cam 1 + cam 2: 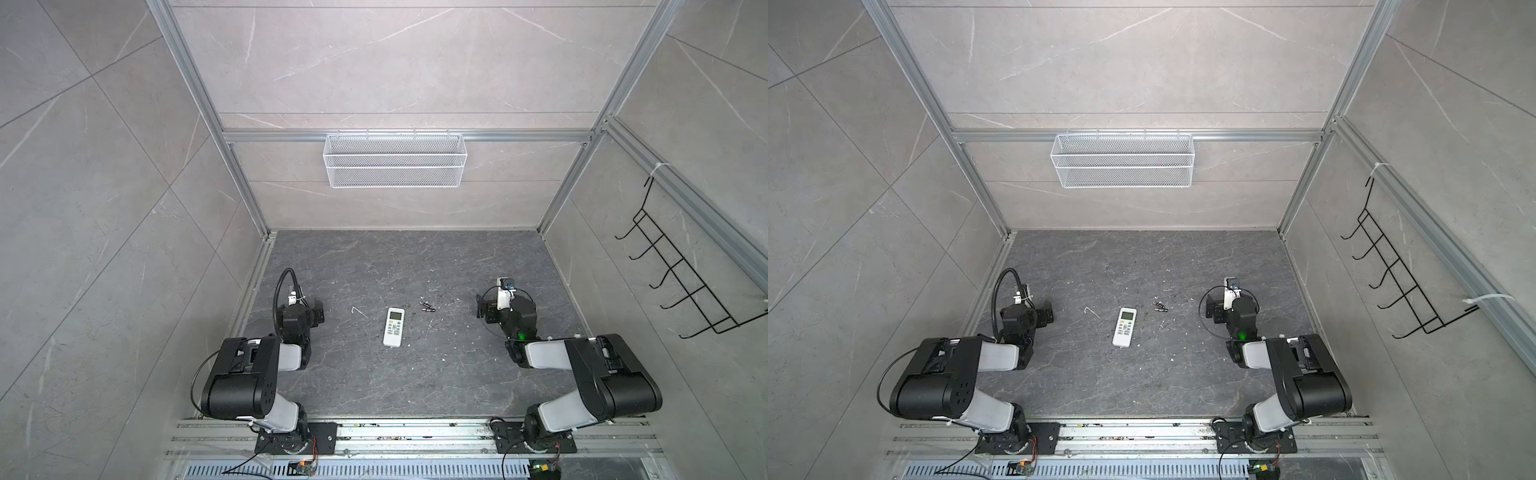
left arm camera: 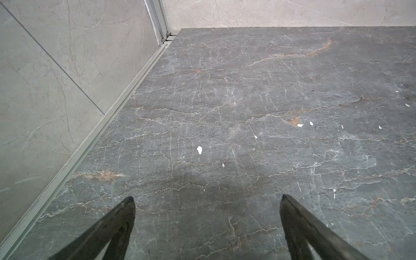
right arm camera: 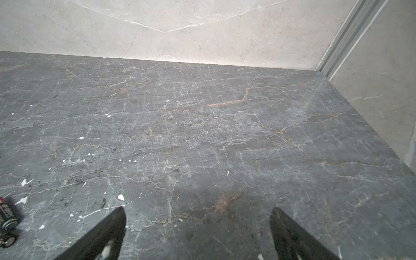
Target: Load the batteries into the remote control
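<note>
Nothing is under way yet: this is the opening of the task. The remote control [image 1: 394,327] lies flat in the middle of the dark surface [image 1: 374,382]. It is face up, with its display [image 1: 396,315] towards the back wall and its buttons [image 1: 393,331] showing. The batteries [image 1: 427,306] lie loose near its far right corner, close together and clear of the remote; both top views agree on this.

The left claw [image 2: 207,198] hangs released over bare stone, well to the left of the remote, with nothing between its fingers. The right claw [image 3: 198,209] is likewise spread wide and empty, to the right of the batteries, which its wrist camera catches at the very edge of its picture.

As I judge it, the battery compartment sits on the hidden underside. The next move therefore calls for turning the remote over and getting the cover off — one claw steadying, the other working. The batteries are small and round and may roll when nudged.

One battery [image 3: 8,219] carries white capital lettering on a black label, with a red band at one end, but the word is too blurred to read. Nothing on the remote is legible.
</note>
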Controlling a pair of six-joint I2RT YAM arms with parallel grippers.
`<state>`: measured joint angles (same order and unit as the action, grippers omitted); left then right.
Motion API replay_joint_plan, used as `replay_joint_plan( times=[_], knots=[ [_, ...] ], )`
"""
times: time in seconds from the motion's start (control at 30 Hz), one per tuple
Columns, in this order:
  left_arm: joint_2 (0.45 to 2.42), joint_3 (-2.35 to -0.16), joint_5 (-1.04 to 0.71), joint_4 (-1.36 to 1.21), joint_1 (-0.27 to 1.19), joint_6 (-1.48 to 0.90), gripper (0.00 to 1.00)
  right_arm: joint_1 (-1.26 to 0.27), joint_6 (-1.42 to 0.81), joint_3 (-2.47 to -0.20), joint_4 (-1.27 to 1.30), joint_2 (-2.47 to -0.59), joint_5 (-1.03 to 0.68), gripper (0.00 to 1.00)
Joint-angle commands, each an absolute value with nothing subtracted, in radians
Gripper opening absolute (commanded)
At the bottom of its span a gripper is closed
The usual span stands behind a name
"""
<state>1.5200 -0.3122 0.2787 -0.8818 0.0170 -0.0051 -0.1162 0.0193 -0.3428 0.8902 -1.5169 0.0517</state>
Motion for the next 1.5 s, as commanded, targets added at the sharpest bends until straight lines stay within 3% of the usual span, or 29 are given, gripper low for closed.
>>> replay_joint_plan(
  times=[0.0,1.1,1.2,1.37,1.47],
  knots=[
    [1.508,-0.339,0.27,-0.902,0.012,-0.015,1.0,-0.112,0.019,-0.361,0.884,-1.524,0.038,0.99],
    [1.503,-0.296,0.276,-0.981,0.035,0.016,1.0,-0.131,0.05,-0.309,0.957,-1.503,0.056,0.99],
    [1.498,-0.258,0.211,-1.048,0.04,0.047,1.0,-0.141,0.055,-0.3,0.971,-1.501,0.07,0.99],
    [1.474,-0.196,0.131,-1.144,0.044,0.085,1.0,-0.184,0.068,-0.243,1.04,-1.435,0.176,0.99],
    [1.308,-0.249,0.143,-0.9,0.049,0.071,1.0,-0.243,0.052,-0.263,0.853,-1.263,0.327,0.99]
  ],
)
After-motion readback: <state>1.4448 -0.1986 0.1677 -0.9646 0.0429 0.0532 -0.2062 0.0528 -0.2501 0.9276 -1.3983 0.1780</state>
